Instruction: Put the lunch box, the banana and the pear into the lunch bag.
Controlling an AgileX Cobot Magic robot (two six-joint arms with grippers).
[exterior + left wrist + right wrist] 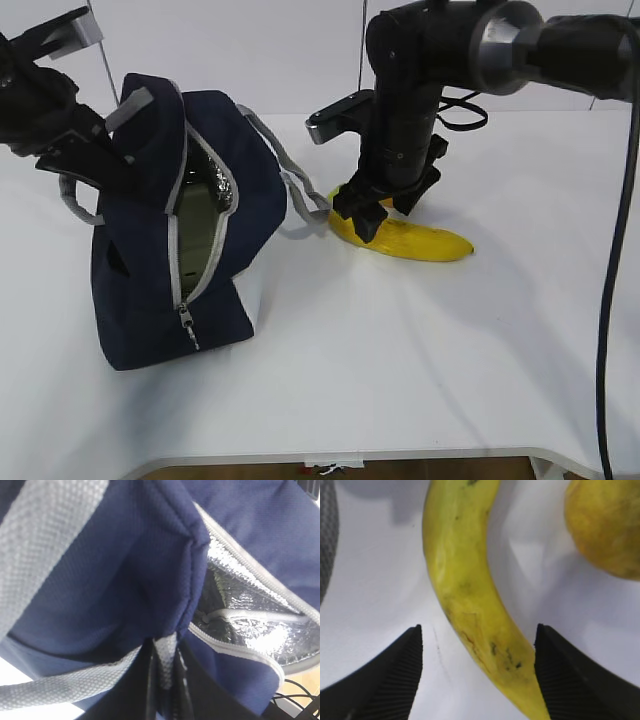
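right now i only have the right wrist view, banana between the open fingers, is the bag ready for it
Observer: Yes, the lunch bag stands unzipped, silver lining showing at its mouth.
Operator: is the lunch box in already
Observer: A sage-green lunch box shows through the opening, inside the bag.
Operator: whats the left arm doing
Observer: The left gripper is shut on a grey handle, holding the bag's flap up.
Operator: how does the right arm sit to the bag
Observer: The right gripper hangs over the banana, just right of the bag.
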